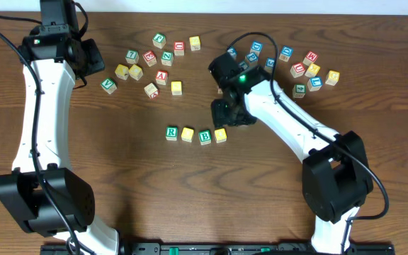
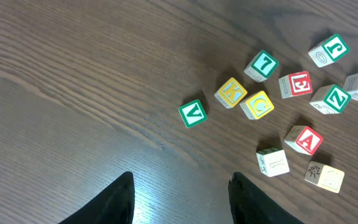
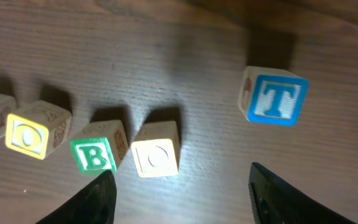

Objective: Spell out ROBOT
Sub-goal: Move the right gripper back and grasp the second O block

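At the far left the left tool (image 2: pixel 181 186) hangs over bare desk (image 1: pixel 119 177), its 2 dark fingers (image 2: pixel 120 202) spread apart with only wood grain between them, gripping nothing. Ahead of it and to its right in the left wrist view lies the left cluster (image 1: pixel 149 58) of loose blocks, with a green V (image 2: pixel 192 112) nearest the tool and a red A (image 2: pixel 304 140) further right. Below that cluster, near the middle of the desk, 4 blocks stand in a row: R (image 1: pixel 171 132), first O (image 1: pixel 188 134), B (image 1: pixel 205 137) and second O (image 1: pixel 220 134), each just beside the next, the B turned a little out of line. The right tool (image 3: pixel 182 174) hovers at the right end of this row, its fingers wide apart and empty, and the second O sits just ahead of the gap between them. The T (image 3: pixel 273 98), its blue face up, stands on the desk to the right of the second O, apart from it and out of line with the row; in the overhead view the right arm hides it. Further right and higher up, the right cluster (image 1: pixel 298 69) of blocks lies scattered, well apart from the row.
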`<action>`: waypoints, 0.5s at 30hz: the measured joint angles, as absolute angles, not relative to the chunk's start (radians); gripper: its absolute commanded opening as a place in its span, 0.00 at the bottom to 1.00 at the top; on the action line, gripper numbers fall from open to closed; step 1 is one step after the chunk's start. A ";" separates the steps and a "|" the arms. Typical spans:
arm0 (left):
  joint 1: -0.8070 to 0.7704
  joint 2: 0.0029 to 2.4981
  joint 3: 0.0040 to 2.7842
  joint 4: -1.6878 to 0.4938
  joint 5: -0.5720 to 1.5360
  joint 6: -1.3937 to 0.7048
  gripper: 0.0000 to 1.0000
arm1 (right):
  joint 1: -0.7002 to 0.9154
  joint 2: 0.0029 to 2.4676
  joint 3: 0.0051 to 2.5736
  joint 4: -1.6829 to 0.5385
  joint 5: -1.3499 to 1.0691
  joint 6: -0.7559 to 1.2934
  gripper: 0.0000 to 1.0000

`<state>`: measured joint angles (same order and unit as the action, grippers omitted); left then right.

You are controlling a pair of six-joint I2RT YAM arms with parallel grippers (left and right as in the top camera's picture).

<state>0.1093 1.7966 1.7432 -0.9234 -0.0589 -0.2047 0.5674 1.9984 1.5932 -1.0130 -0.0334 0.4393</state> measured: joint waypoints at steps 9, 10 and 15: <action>0.109 1.797 1.743 -0.924 -0.059 -0.204 0.49 | 0.579 2.004 1.508 -0.916 -0.056 0.439 0.63; 0.109 1.797 1.743 -0.924 -0.059 -0.204 0.48 | 0.579 2.006 1.504 -0.912 -0.057 0.439 0.63; 0.109 1.797 1.743 -0.924 -0.059 -0.204 0.48 | 0.579 2.027 1.497 -0.900 -0.065 0.439 0.61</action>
<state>0.1093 1.7966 1.7432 -0.9237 -0.0589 -0.2043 0.5789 2.0270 1.4975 -0.9005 -0.0650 0.4389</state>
